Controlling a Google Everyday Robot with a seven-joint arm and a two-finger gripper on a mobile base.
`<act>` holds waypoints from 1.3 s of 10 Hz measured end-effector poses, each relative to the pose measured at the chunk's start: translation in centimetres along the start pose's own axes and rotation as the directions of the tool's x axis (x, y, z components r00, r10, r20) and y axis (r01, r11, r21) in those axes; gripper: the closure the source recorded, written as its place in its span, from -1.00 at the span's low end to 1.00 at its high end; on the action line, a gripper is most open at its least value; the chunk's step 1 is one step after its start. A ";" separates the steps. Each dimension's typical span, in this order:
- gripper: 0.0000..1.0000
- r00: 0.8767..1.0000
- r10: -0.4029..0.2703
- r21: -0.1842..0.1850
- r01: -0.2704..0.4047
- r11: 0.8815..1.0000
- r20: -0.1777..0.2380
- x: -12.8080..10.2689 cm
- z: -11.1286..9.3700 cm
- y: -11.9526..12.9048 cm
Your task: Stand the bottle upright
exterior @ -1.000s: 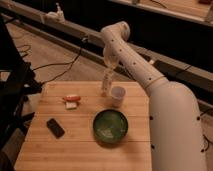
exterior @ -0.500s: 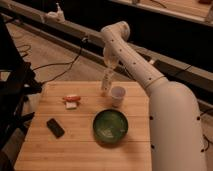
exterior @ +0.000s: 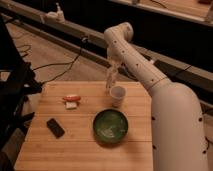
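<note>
The slim white bottle (exterior: 110,81) stands upright near the back edge of the wooden table (exterior: 85,150), just left of a short white cup (exterior: 118,95). My gripper (exterior: 113,67) is directly above the bottle, at its top end, at the end of the white arm that reaches in from the right. The bottle's bottom is at or just above the table top; I cannot tell whether it touches.
A green bowl (exterior: 110,126) sits in front of the cup. A flat black device (exterior: 55,127) lies at the front left. A small orange and white item (exterior: 71,101) lies left of the bottle. The robot's white body (exterior: 177,130) stands at the table's right side.
</note>
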 end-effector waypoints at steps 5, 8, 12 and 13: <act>0.52 0.999 0.041 0.020 -0.042 0.999 0.019 -0.8 2.4 0.5; -0.09 0.998 0.050 0.026 -0.051 0.998 0.037 -1.6 3.4 0.5; -0.50 0.998 0.042 0.023 -0.043 0.999 0.055 -2.5 3.8 0.4; -0.50 0.997 0.039 0.019 -0.041 0.999 0.061 -2.8 3.8 0.3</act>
